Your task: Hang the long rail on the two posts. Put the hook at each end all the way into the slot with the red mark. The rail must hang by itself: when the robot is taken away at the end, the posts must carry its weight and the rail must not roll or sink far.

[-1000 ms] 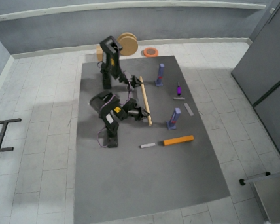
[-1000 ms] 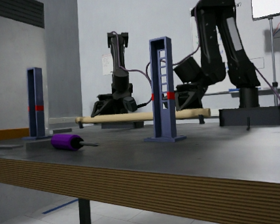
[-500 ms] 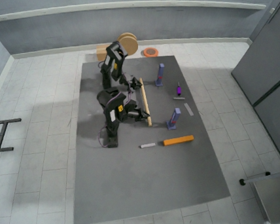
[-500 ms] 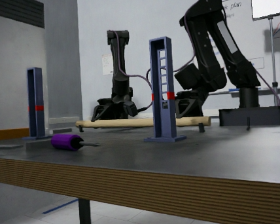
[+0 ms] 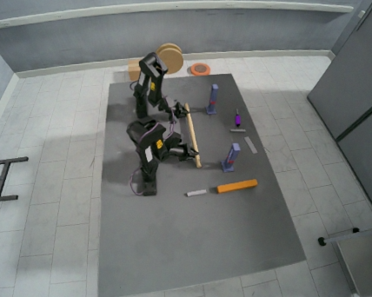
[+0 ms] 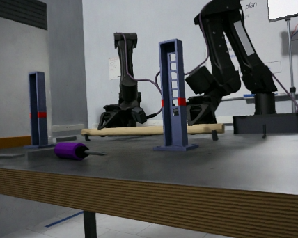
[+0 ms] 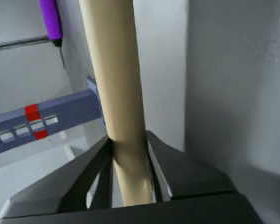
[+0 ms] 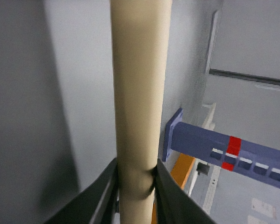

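The long pale rail (image 5: pixel 192 130) (image 6: pixel 140 130) (image 7: pixel 118 75) (image 8: pixel 140 75) is held roughly level, low over the table, on the arms' side of both posts and apart from them. Small dark hooks (image 6: pixel 214 135) point down near its ends. My left gripper (image 5: pixel 187 112) (image 7: pixel 128 139) is shut on the rail near its far end in the top view. My right gripper (image 5: pixel 196 153) (image 8: pixel 137 164) is shut on it near the other end. The blue far post (image 5: pixel 214 93) (image 6: pixel 178 130) (image 7: pixel 66 109) and near post (image 5: pixel 234 153) (image 6: pixel 42 130) (image 8: pixel 196 139) stand upright with red marks; their slots face partly away.
An orange bar (image 5: pixel 237 186) and a light grey bar (image 5: pixel 196 193) lie beside the near post. A purple screwdriver (image 5: pixel 237 120) (image 6: pixel 70 151) (image 7: pixel 51 20) and grey pieces, one a flat strip (image 5: pixel 250 145), lie beyond the posts from the arms.
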